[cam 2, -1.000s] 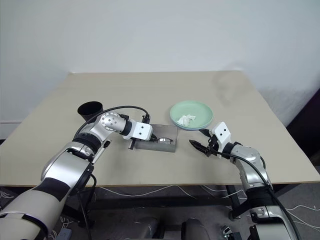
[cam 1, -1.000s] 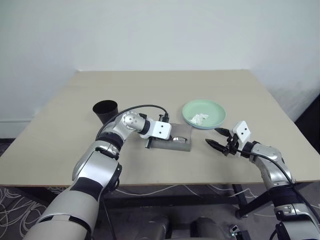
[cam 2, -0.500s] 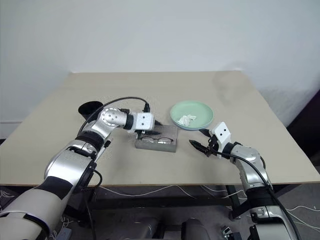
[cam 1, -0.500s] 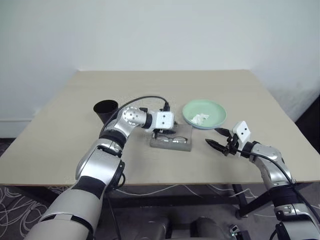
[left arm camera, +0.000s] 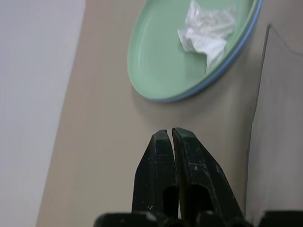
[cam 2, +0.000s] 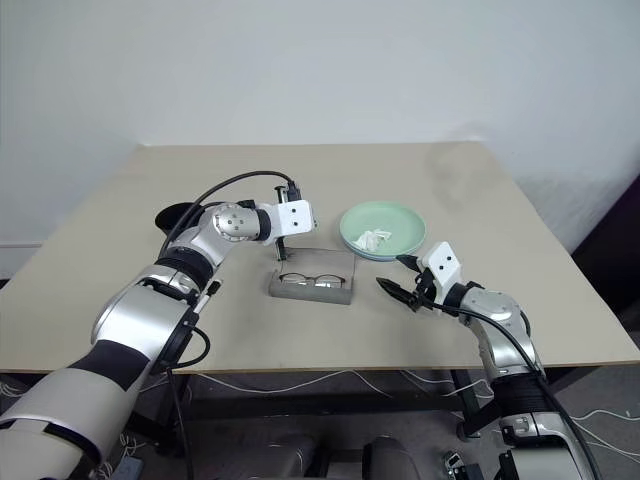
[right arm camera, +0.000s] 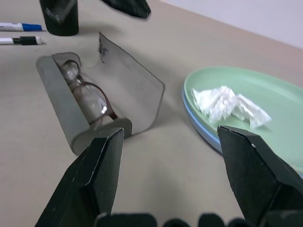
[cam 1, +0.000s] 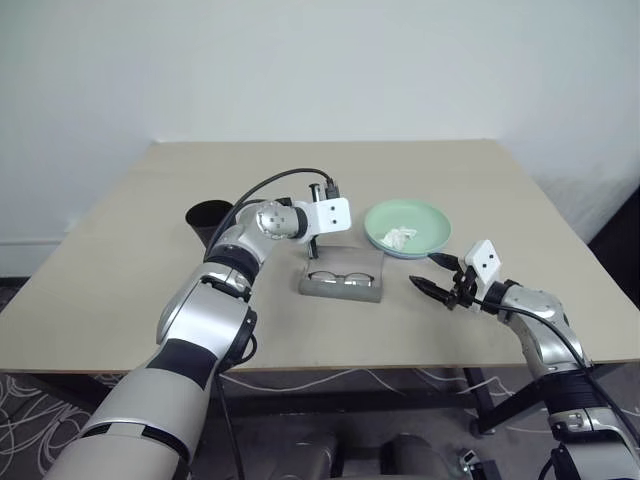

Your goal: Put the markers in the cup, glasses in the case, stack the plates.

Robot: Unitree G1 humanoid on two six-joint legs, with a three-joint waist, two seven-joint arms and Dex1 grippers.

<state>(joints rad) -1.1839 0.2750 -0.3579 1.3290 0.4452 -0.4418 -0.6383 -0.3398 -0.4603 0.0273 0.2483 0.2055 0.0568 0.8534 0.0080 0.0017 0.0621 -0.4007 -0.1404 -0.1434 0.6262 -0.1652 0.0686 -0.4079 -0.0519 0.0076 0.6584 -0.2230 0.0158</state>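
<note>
Left eye view: the left pincer [cam 1: 312, 250] hangs clenched and empty over the far rim of the open grey case [cam 1: 343, 284], its arm bent across from beside the black cup [cam 1: 209, 221]. The glasses [cam 1: 336, 277] lie inside the case. Right pincer [cam 1: 436, 276] rests low with fingers spread wide (nothing between them), near the stacked plates [cam 1: 432, 225], mint on blue, tissue [cam 1: 399, 237] on top. Two markers [right arm camera: 19, 27] lie beside the cup. The tabletop [cam 1: 330, 175] behind stands bare to its far edge.
</note>
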